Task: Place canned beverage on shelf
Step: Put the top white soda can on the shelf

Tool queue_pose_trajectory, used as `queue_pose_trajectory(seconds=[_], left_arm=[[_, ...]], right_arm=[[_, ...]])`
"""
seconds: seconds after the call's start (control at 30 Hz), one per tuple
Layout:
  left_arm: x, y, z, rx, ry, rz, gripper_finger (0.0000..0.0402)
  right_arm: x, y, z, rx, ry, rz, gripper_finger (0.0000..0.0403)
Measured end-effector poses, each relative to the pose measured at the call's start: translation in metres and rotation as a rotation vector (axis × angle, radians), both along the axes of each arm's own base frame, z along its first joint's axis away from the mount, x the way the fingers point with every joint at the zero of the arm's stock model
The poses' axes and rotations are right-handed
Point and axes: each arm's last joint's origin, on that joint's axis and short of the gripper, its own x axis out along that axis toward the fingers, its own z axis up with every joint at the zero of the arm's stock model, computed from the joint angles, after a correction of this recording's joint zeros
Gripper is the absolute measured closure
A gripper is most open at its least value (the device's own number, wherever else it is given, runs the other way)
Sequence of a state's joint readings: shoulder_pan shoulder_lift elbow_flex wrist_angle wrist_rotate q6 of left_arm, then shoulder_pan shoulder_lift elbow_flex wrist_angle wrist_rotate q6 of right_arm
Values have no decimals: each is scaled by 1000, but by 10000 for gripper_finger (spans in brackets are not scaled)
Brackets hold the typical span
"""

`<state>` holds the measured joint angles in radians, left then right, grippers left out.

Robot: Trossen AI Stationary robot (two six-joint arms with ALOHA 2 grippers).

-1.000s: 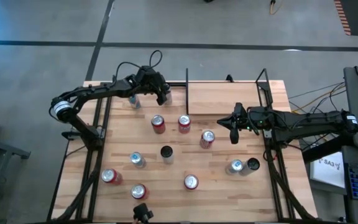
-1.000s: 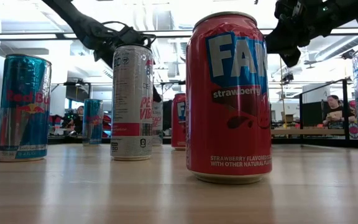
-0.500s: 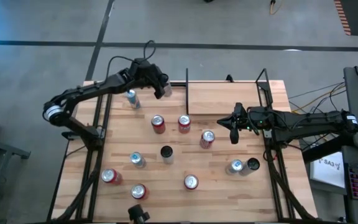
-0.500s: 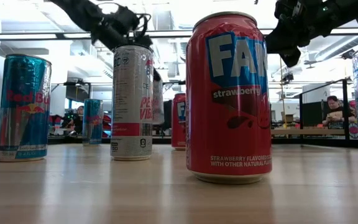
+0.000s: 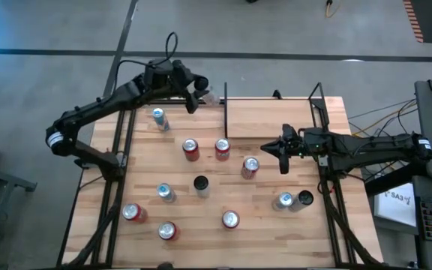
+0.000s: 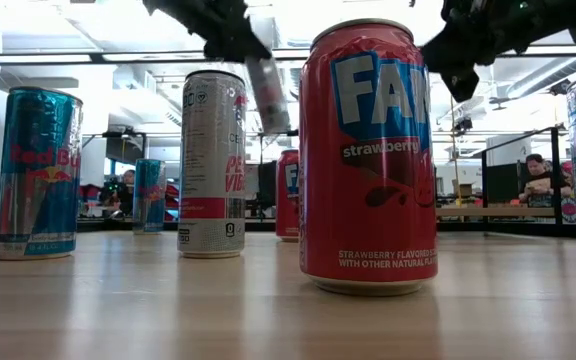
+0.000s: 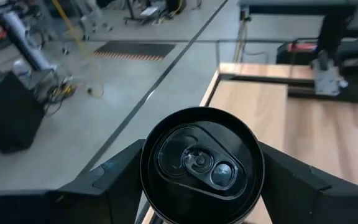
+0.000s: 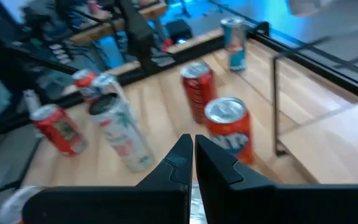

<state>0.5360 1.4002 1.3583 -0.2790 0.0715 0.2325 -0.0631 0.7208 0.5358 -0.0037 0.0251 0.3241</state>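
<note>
My left gripper (image 5: 198,91) is high over the table's far edge, just left of the shelf (image 5: 272,120), and is shut on a slim pale beverage can (image 5: 209,97). The same can (image 6: 268,95) shows in the low view, and its dark top (image 7: 201,163) fills the left wrist view. The shelf is a light-wood board with black posts, standing at the far right of the tabletop. My right gripper (image 5: 280,154) hovers shut by the shelf's near edge with nothing between its fingers (image 8: 192,152). My left gripper pinches the can between its two fingers (image 7: 114,180), one on each side of the can's wall just below the top rim (image 7: 146,177). The can is lifted clear of the table. It hangs tilted below the fingers, its lower end (image 6: 276,122) swung toward the shelf.
Several cans stand on the tabletop: a blue one (image 5: 158,118) near the far left, red ones (image 5: 191,150) (image 5: 222,148) (image 5: 250,166) mid-table, and more toward the near edge. A red Fanta can (image 6: 368,155) stands close to the low camera.
My left gripper has risen with the pale can, drifting toward the table's far edge and slightly toward the shelf. The can has been lifted off the tabletop and now hangs tilted. The blue can beside it has stayed put.
</note>
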Motion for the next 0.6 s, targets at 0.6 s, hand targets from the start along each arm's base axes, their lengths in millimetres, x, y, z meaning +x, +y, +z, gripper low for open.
queue_pose_trajectory(seconds=[0.6], left_arm=[[28, -48, 25, 34, -198, -162, 156]], right_arm=[[-1, 27, 28, 41, -9, 307, 394]])
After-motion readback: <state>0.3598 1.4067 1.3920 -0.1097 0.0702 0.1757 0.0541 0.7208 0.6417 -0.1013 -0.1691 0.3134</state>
